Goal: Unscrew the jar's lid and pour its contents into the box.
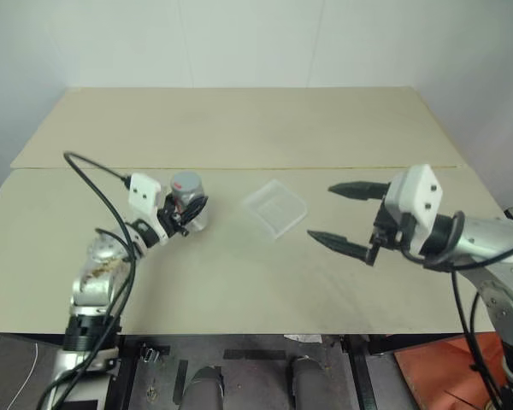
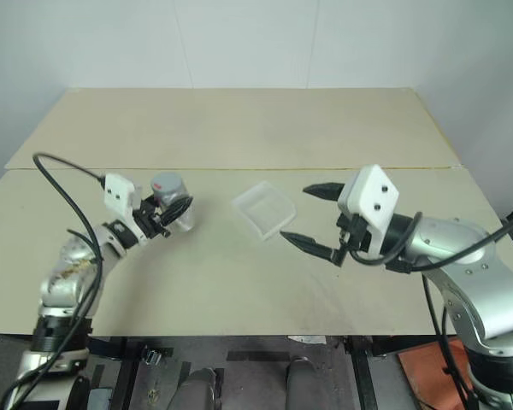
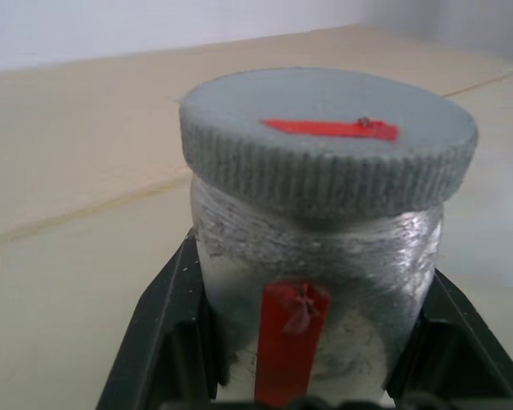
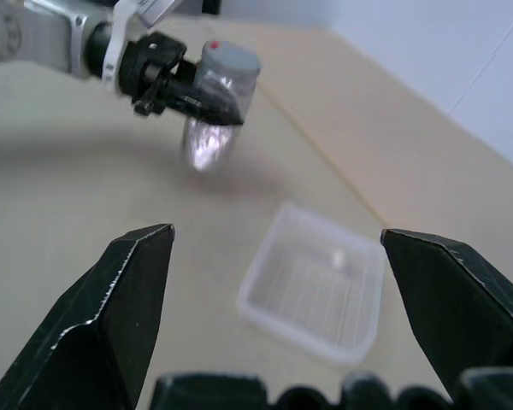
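While the left gripper is clamped on the small silvery cylindrical jar, its two black fingers press against opposite sides of the jar body, below the cap. The flat round grey screw lid, marked with a red strip, sits on the jar mouth. A second red strip runs down the jar wall between the fingers. In the right wrist view the jar appears lifted clear of the beige tabletop, with a shadow beneath it; the head views place it over the left half of the table.

The shallow square tray of clear plastic, the box, lies flat on the table near the centre, between the two arms and apart from both. A small pale speck shows inside the box; what it is cannot be told.

The right gripper hangs above the table just right of the box, fingers spread wide and holding nothing.
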### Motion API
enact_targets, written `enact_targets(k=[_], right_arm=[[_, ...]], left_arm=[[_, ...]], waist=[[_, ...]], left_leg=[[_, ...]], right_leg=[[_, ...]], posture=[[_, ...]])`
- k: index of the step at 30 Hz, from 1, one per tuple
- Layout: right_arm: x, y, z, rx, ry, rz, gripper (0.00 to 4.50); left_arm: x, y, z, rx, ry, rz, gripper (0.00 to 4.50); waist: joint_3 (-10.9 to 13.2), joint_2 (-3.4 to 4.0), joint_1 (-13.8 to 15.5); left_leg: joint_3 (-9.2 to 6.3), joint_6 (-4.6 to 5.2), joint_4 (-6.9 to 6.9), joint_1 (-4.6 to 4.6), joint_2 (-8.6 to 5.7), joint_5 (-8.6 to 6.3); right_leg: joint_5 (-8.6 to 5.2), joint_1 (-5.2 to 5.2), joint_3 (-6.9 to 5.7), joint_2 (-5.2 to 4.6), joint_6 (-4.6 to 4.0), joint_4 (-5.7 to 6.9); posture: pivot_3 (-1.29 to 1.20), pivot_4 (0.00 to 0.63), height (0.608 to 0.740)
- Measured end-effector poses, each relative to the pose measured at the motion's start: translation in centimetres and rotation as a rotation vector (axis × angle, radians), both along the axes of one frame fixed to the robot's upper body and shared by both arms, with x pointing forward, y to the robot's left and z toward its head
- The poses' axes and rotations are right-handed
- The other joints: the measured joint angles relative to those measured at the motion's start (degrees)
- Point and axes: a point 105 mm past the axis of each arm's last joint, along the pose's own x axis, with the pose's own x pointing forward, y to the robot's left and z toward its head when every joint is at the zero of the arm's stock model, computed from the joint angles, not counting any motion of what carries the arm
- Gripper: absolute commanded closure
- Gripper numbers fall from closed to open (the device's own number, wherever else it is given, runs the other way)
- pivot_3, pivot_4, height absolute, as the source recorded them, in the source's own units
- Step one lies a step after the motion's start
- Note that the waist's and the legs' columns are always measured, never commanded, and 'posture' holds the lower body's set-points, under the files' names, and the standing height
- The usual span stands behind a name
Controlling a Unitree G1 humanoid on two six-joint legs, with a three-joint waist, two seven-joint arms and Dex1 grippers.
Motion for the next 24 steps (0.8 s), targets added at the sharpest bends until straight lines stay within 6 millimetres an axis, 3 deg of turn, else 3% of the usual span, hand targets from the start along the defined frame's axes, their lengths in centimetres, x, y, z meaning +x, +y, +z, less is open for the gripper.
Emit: enact_targets(k=[4, 8, 16, 24], right_arm=[[0.6, 2.8, 2.6, 0.12, 0.025, 0.095, 0.0], [1.4, 5.3, 4.0, 0.15, 0.079, 0.151, 0.0], [2.3, 8.1, 3.8, 0.112, 0.158, 0.176, 0.0], [3.6, 9.2, 3.2, 0.1, 0.174, 0.111, 0.0]], left_arm=[[-1.4, -2.3, 2.8, 0.04, -0.025, -0.279, 2.58], [-1.8, -4.2, 3.5, 0.073, -0.029, -0.47, 2.58], [-1.6, -6.8, 3.6, 0.087, -0.07, -0.629, 2.58], [-1.8, -7.6, 3.7, 0.078, -0.099, -0.675, 2.58]], waist=[[0.0, 0.02, -0.3], [0.0, 0.03, -0.4], [0.0, 0.03, -0.7], [0.0, 0.05, -1.8]], left_leg=[[-0.02, -0.02, -0.03, 0.01, 0.0, 0.01], [-0.03, -0.05, -0.03, -0.03, 0.0, 0.03], [-0.06, -0.06, -0.02, -0.09, 0.0, 0.04], [-0.07, -0.06, -0.03, -0.07, 0.0, 0.04]], right_leg=[[-0.01, -0.02, -0.01, 0.01, -0.01, 0.02], [-0.01, -0.07, -0.01, 0.01, -0.02, 0.02], [-0.01, -0.11, -0.04, 0.01, -0.02, 0.08], [-0.01, -0.18, -0.03, 0.02, -0.02, 0.14]], posture=[[0.0, 0.15, 0.74], [0.0, 0.15, 0.74], [0.0, 0.15, 0.74], [0.0, 0.15, 0.74]])
